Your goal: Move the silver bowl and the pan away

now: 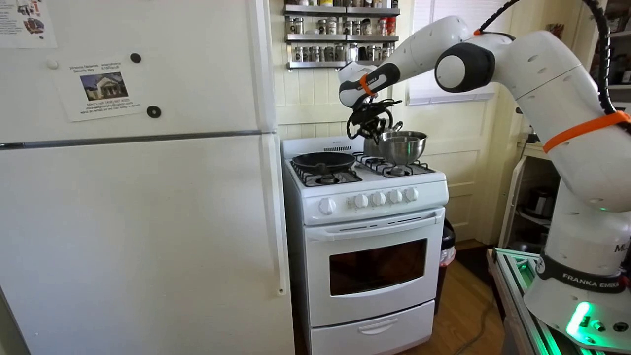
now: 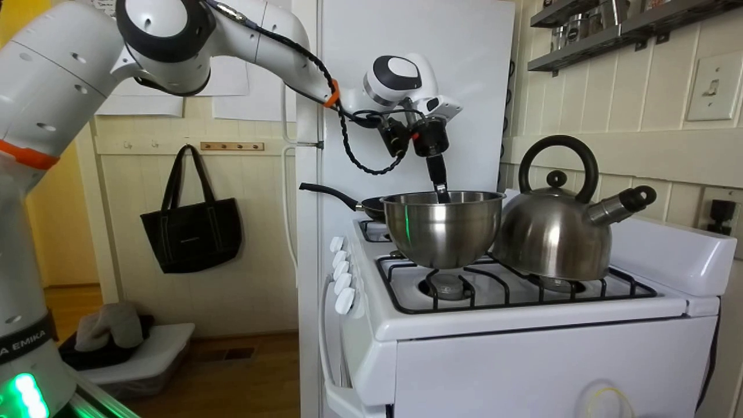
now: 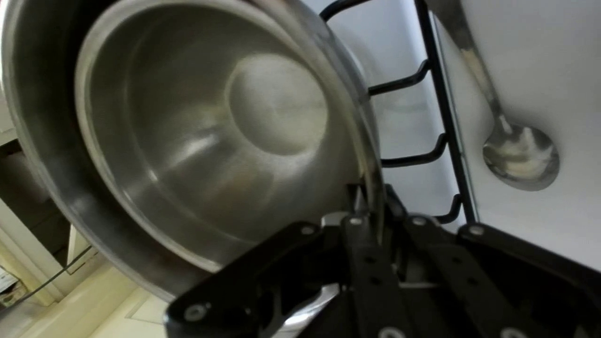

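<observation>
The silver bowl [image 1: 403, 148] is over the right front burner of the stove in both exterior views [image 2: 444, 232]. I cannot tell whether it touches the grate. In the wrist view the silver bowl [image 3: 37, 108] fills the upper left, with what looks like a smaller metal bowl [image 3: 277, 103] nested inside. My gripper [image 3: 377, 202] points down with one finger inside and one outside the bowl's rim, and looks shut on it. In an exterior view a fingertip [image 2: 443, 194] reaches inside the bowl. The black pan [image 1: 323, 161] sits on the left burner, its handle [image 2: 331, 193] pointing toward the stove's front.
A metal kettle [image 2: 554, 232] with a black arched handle stands just behind the bowl. A spoon [image 3: 521, 155] lies on the stove top between the burners. The white fridge [image 1: 138, 222] flanks the stove by the pan. Spice shelves [image 1: 342, 37] hang above.
</observation>
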Action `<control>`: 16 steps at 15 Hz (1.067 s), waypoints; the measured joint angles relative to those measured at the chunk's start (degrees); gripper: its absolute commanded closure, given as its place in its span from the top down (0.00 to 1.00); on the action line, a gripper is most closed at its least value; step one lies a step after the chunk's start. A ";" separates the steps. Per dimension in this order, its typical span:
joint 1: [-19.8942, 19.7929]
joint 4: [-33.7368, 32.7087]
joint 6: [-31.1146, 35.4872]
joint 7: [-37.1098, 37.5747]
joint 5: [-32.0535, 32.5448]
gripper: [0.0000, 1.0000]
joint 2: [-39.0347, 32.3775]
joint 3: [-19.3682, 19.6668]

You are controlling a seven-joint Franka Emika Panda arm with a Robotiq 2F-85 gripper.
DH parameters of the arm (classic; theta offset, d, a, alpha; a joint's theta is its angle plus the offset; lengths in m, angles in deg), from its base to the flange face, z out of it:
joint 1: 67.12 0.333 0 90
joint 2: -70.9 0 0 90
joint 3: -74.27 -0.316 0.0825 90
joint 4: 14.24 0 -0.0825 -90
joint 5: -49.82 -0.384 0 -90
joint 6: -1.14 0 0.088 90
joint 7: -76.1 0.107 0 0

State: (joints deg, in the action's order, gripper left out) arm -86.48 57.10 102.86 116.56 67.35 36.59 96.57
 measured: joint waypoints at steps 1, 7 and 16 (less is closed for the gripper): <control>-0.15 -0.53 -0.53 -0.30 -0.01 0.50 -0.04 0.02; -0.47 -2.94 -4.12 -1.09 -0.03 0.95 -0.01 0.06; 1.49 -5.31 -18.29 -3.87 2.35 1.00 2.23 0.06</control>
State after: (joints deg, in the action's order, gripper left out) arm -84.99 51.80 84.57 112.69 69.70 38.82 96.63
